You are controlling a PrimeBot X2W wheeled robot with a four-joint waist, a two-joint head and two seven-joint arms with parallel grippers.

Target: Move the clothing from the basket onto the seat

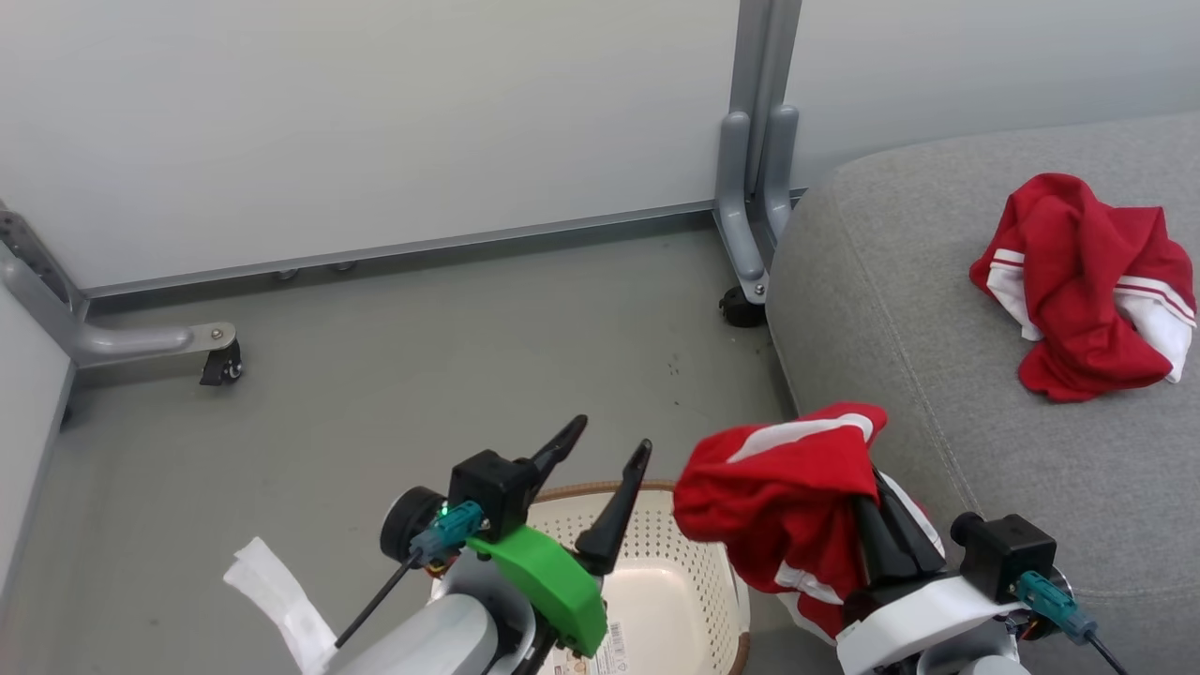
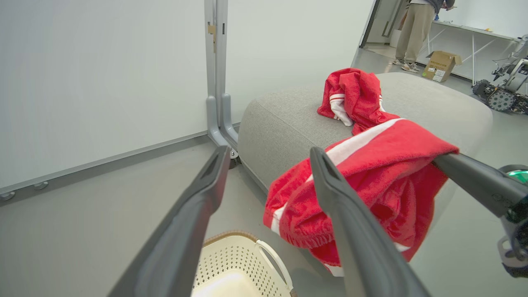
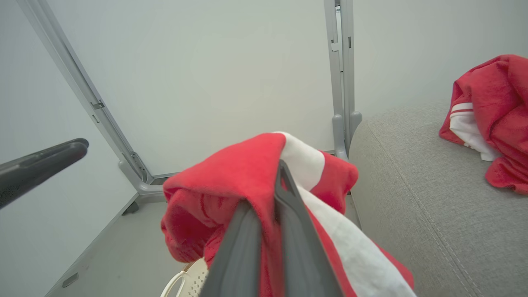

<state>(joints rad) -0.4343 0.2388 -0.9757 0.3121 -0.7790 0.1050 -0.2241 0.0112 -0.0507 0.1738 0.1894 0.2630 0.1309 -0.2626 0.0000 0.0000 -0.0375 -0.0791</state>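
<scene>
Right gripper pinching shut on red garment. Cloth draping limp over fingers, hanging just left of seat, basket below. Left gripper gaping wide, holding nothing. Other garment lying on seat, ahead-right. Looking light, floppy, grippy; bunched fold probably holding best.

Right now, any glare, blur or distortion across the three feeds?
Head view: even diffuse light, no glare, seat sharp. Left wrist view: wide-angle stretch, left gripper's fingers loom large and soft-edged. Right wrist view: right gripper's fingers and the held garment slightly blurred up close.
</scene>
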